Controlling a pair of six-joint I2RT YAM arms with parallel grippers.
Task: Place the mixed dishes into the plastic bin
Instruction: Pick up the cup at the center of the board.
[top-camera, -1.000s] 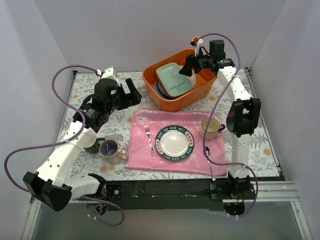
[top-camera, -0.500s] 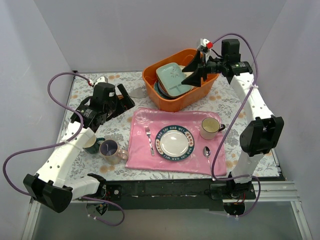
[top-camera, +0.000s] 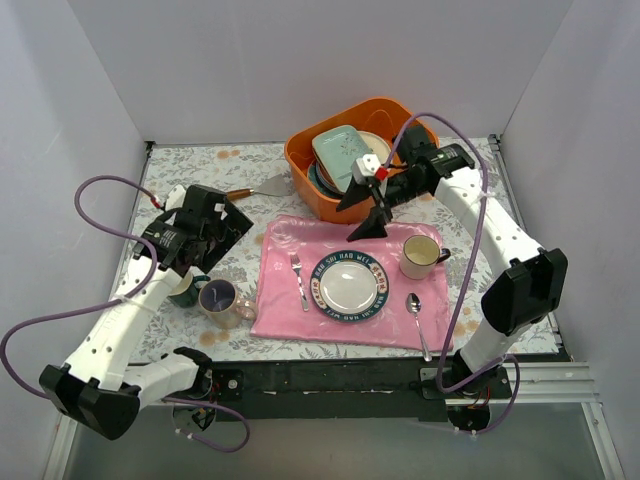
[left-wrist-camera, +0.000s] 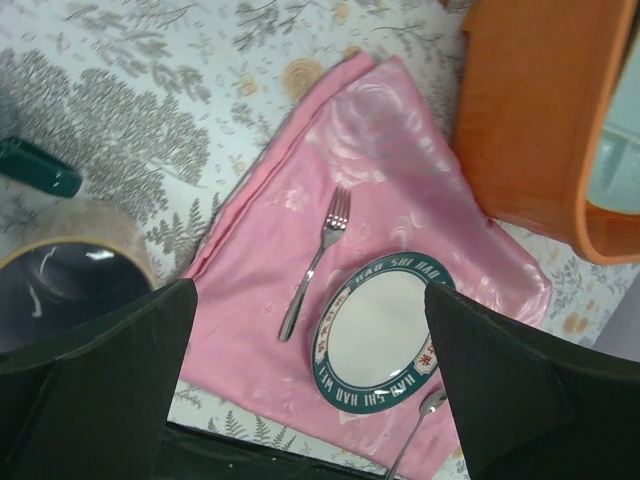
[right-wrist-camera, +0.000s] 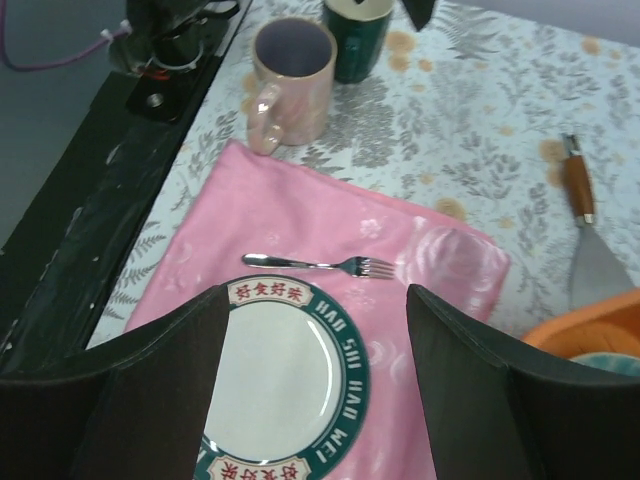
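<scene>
Top external view gives the state of play: the large orange plastic bin (top-camera: 305, 180) already holds a stack topped by the pale mint squarish plate (top-camera: 340, 155). Two of the dishes not yet inside are a dark green mug (right-wrist-camera: 355, 40) and a pinkish ceramic lavender-lined mug (top-camera: 220, 298). They stand touching or nearly so on the floral table.

The left gripper (left-wrist-camera: 308, 300) is spread wide and grasps nothing. The lavender-lined mug lies just outside one of its fingers, low and to the side, not between them. The bin lies ahead and to the right of this hand, beyond the far edge of the pink cloth (top-camera: 285, 300).

The right gripper (top-camera: 360, 213) is also parted and empty. It hangs just in front of the bin's near wall, with the white plate with a dark lettered rim (top-camera: 348, 285) below its fingers.

By my reading, the step in hand is fetching a mug with the left arm. That calls for shifting sideways until one finger drops inside the mug's mouth and the other outside its wall. Then it must close firmly and lift clear of the neighbouring mug before the carry.
</scene>
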